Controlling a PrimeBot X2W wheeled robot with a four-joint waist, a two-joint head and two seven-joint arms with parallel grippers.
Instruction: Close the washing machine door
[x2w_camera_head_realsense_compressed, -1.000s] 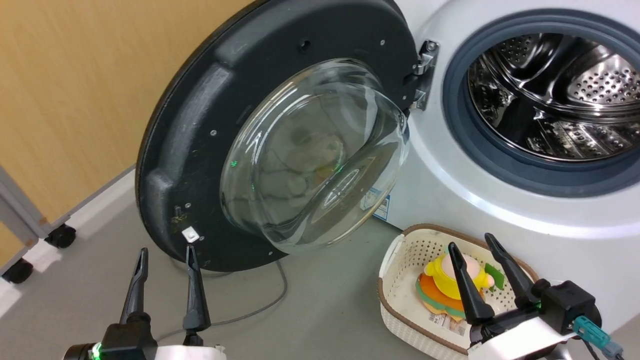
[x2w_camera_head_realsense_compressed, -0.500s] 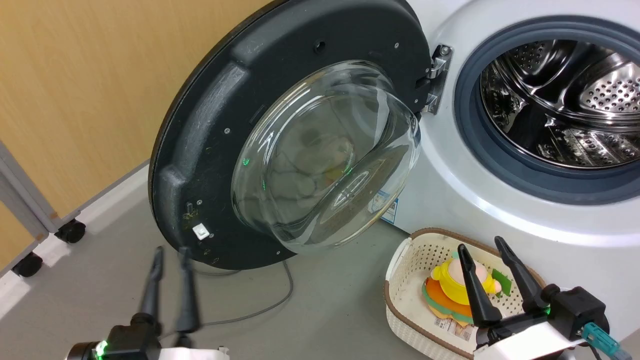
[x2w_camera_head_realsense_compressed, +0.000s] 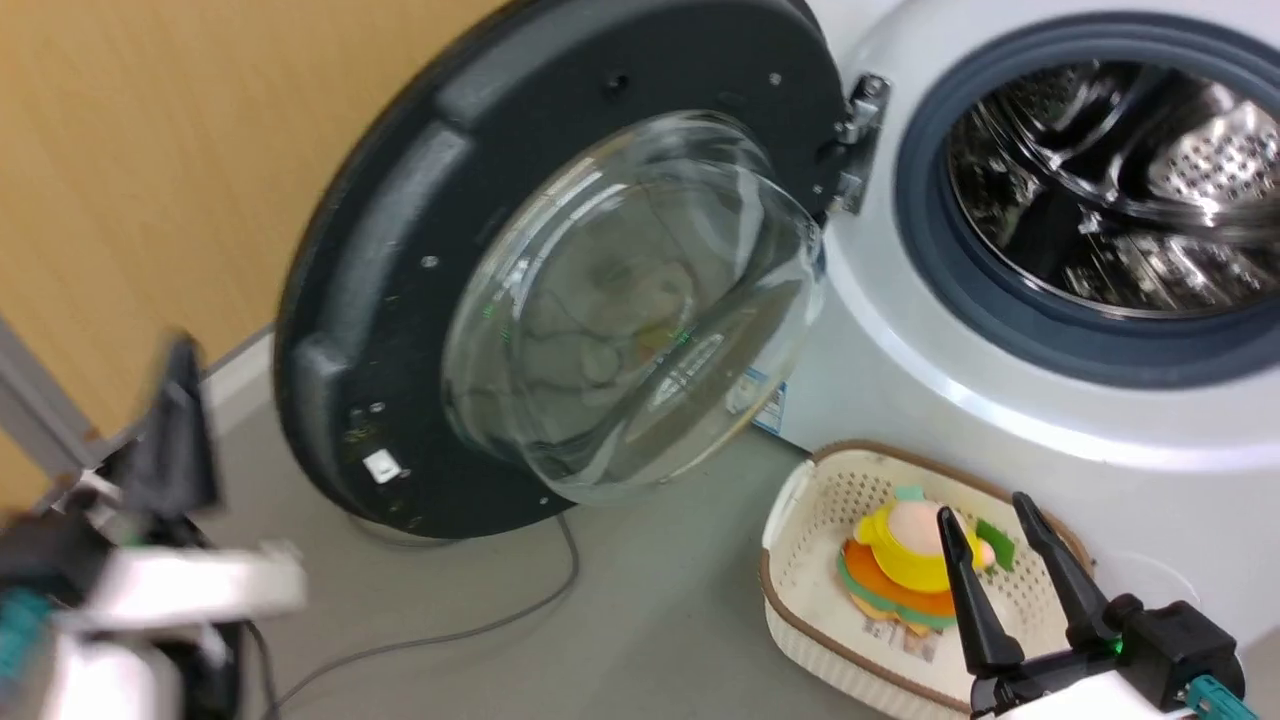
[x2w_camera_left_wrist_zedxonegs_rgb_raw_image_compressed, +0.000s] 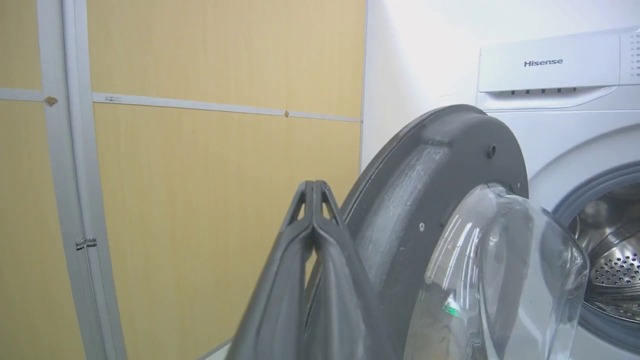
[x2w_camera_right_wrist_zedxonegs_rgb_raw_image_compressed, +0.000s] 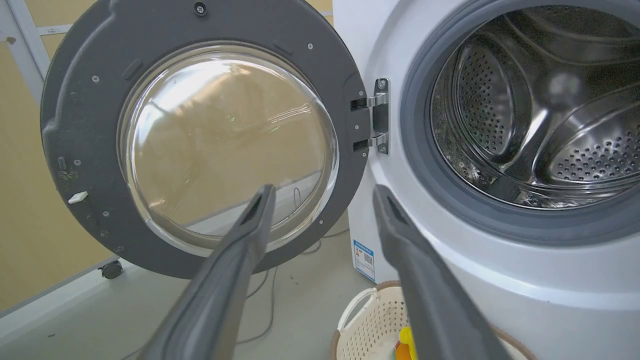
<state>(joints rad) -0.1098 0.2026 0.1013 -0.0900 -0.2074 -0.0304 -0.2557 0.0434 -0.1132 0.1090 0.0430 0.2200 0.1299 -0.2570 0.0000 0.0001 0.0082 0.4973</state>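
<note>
Washing machine door (x2w_camera_head_realsense_compressed: 400, 250) matte black, bulging glass | left gripper (x2w_camera_left_wrist_zedxonegs_rgb_raw_image_compressed: 314, 185) pinched together | right gripper (x2w_camera_right_wrist_zedxonegs_rgb_raw_image_compressed: 324, 190) spread

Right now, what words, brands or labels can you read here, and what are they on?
"Hisense": on the white top panel of the washing machine.
Blue sticker, low on the machine: print too small to read.
Paper label in the basket: blurred, unreadable.
</note>
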